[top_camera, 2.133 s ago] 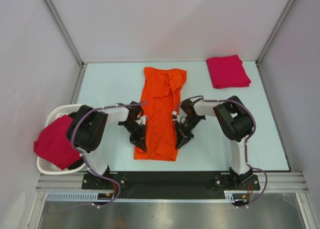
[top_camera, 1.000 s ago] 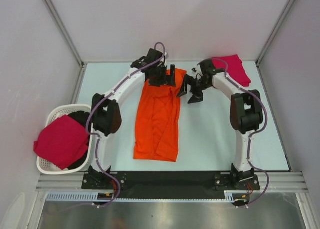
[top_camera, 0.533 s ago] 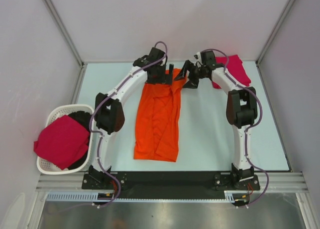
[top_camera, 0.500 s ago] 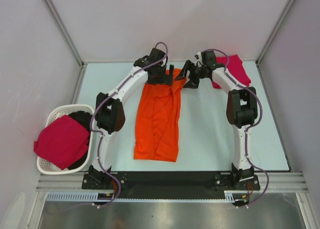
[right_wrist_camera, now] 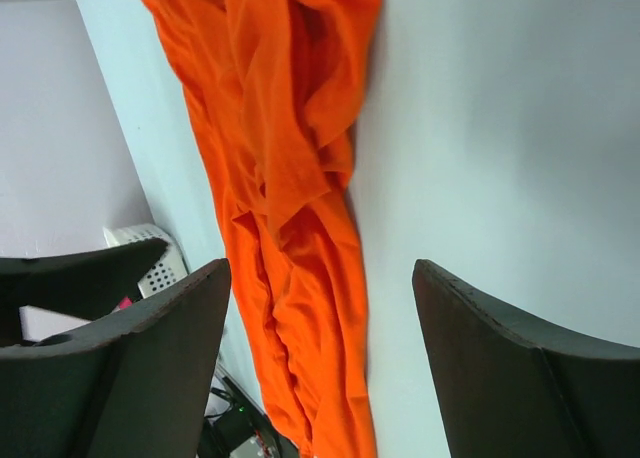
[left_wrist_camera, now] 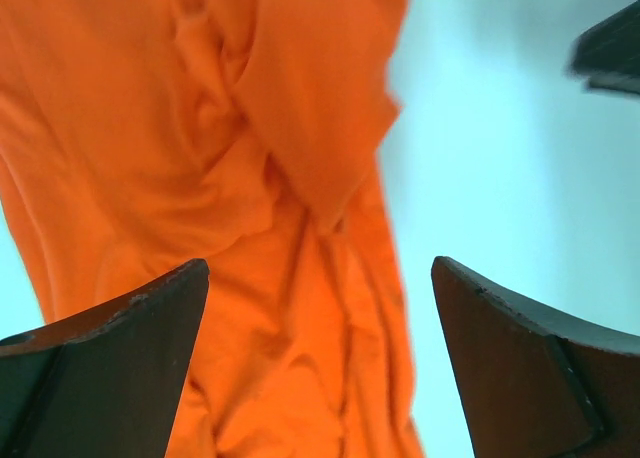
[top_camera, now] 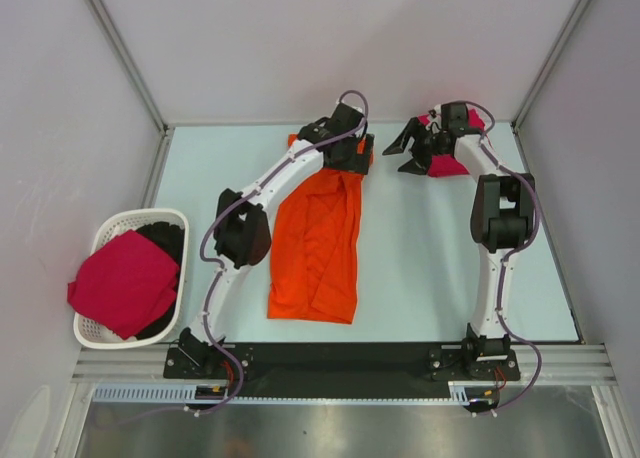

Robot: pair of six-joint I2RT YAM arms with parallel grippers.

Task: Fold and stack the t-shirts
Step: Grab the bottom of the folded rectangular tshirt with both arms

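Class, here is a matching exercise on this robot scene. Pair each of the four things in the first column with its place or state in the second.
Column one:
1. orange t-shirt
2. folded crimson t-shirt
3. white basket
4. left pincer

Column two:
A. at the left side, with a crimson shirt draped over it
B. at the far right, partly under the right arm
C. open, above the far end of the orange cloth
D. laid out in a long strip in the middle

Pairs: 1-D, 2-B, 3-A, 4-C
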